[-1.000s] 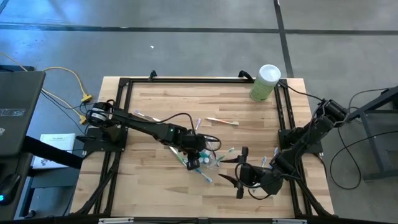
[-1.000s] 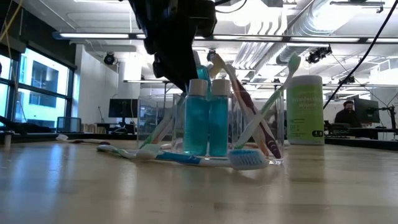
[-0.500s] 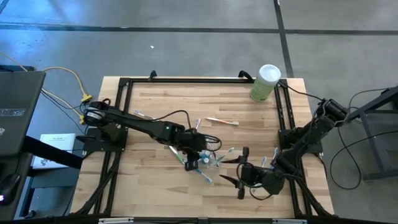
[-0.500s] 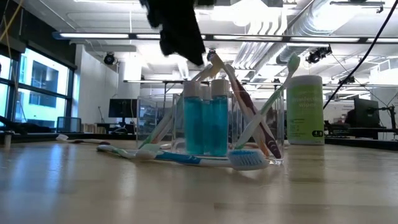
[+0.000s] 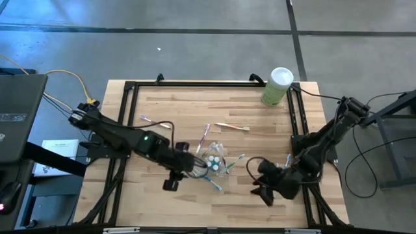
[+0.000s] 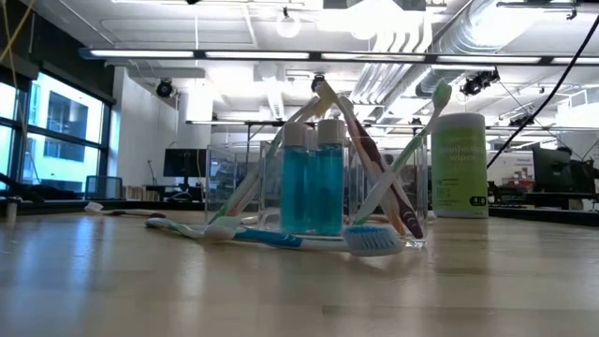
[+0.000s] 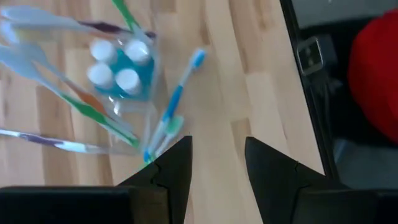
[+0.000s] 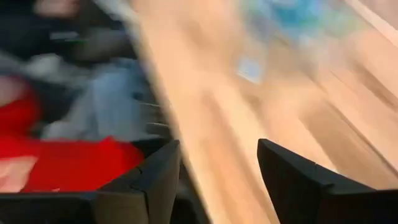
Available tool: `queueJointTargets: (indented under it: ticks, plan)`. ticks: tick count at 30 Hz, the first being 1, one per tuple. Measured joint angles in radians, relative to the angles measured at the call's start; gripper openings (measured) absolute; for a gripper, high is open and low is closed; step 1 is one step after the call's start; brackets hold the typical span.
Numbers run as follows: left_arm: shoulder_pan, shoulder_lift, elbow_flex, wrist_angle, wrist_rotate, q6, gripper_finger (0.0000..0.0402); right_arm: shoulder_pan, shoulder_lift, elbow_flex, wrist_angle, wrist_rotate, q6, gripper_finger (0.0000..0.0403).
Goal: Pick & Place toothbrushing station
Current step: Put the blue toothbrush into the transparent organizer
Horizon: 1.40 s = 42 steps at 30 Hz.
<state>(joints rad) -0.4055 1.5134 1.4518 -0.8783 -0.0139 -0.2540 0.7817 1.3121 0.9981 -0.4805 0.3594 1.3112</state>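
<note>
Beyond the right gripper [image 8: 214, 180], blur hides the cup [image 5: 215, 158].

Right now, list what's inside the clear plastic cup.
Inside the clear plastic cup: teal tubes with white caps, four caps seen from the left wrist, plus leaning toothbrushes. The tubes hide the cup's floor.

I take the clear cup [image 5: 214, 159] as my landmark. Toothbrushes fan out of it on all sides, and a blue one [image 5: 215, 184] lies on the desk [image 5: 195, 107] at its near side, so low approaches are cluttered. The left end effector [image 5: 174, 177] flanks it closely on one side, the right end effector [image 5: 260, 184] farther off on the other. Beyond it lie a tan toothbrush [image 5: 233, 127] and the corner canister [image 5: 277, 86]; between those I see bare wood.
</note>
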Motion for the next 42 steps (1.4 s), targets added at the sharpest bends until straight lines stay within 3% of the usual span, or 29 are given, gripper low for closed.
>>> queueJointTargets:
  ticks: [6,13,26,31,36,42]
  plan:
    - [-0.059,-0.001,-0.038,-0.037,-0.002,0.023,0.0143,-0.064,0.002,-0.001,-0.405,-0.113,0.471,0.0176]
    - [-0.125,-0.001,-0.171,-0.019,-0.002,0.032,0.0143,-0.115,0.013,-0.001,-0.661,-0.225,0.681,0.0157]
    - [-0.243,-0.001,-0.461,0.294,-0.002,0.048,0.0143,-0.169,0.089,-0.068,-0.683,-0.370,0.749,0.0238]
    - [-0.281,-0.001,-0.494,0.340,-0.017,0.014,0.0143,-0.174,0.089,-0.141,-0.647,-0.367,0.836,0.0255]
    - [-0.311,-0.001,-0.510,0.388,-0.052,-0.010,0.0143,-0.208,0.089,-0.225,-0.517,-0.369,0.837,0.0254]
    - [-0.325,-0.001,-0.523,0.425,-0.070,-0.039,0.0143,-0.266,0.089,-0.307,-0.484,-0.378,0.861,0.0252]
